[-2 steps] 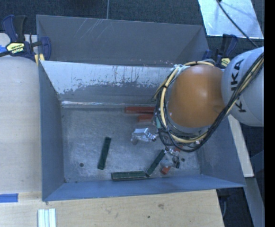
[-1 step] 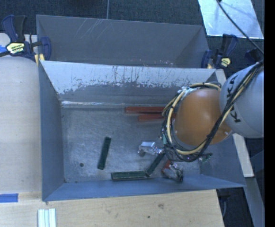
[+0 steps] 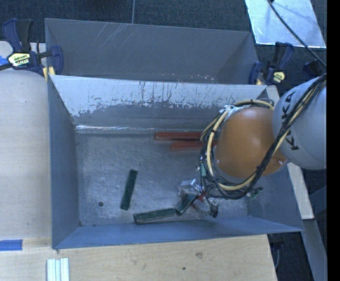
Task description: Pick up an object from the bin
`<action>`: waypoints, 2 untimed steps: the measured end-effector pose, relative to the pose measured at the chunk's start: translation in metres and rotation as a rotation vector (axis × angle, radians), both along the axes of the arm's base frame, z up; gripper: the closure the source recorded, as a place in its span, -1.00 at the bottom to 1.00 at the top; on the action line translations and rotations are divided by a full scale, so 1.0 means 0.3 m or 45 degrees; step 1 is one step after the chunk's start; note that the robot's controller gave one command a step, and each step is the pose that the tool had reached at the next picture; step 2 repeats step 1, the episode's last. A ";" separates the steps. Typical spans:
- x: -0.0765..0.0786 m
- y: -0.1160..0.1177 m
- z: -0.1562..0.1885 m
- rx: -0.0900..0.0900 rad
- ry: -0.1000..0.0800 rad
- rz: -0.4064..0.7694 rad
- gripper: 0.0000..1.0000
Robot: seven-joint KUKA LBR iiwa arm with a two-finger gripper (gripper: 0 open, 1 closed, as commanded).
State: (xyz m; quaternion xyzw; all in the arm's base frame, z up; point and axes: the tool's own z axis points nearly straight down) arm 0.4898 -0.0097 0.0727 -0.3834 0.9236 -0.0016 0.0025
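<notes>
My gripper (image 3: 193, 199) is low over the bin floor near the front right, under the arm's orange cover. A dark green flat bar (image 3: 155, 216) lies along the front wall, and its right end reaches up to the gripper; I cannot see whether the two touch. A second dark green bar (image 3: 129, 189) lies nearly upright in the view, left of the gripper and apart from it.
A red-brown bar (image 3: 178, 136) lies against the back wall, with a second red-brown piece (image 3: 186, 146) just below it, partly hidden by the arm's cover. A small dark speck (image 3: 101, 204) sits on the floor at the front left.
</notes>
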 end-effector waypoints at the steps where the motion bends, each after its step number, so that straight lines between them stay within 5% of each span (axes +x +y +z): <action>1: 0.100 0.013 0.583 0.001 -0.008 0.014 1.00; 2: 0.100 0.013 0.583 0.001 -0.008 0.014 1.00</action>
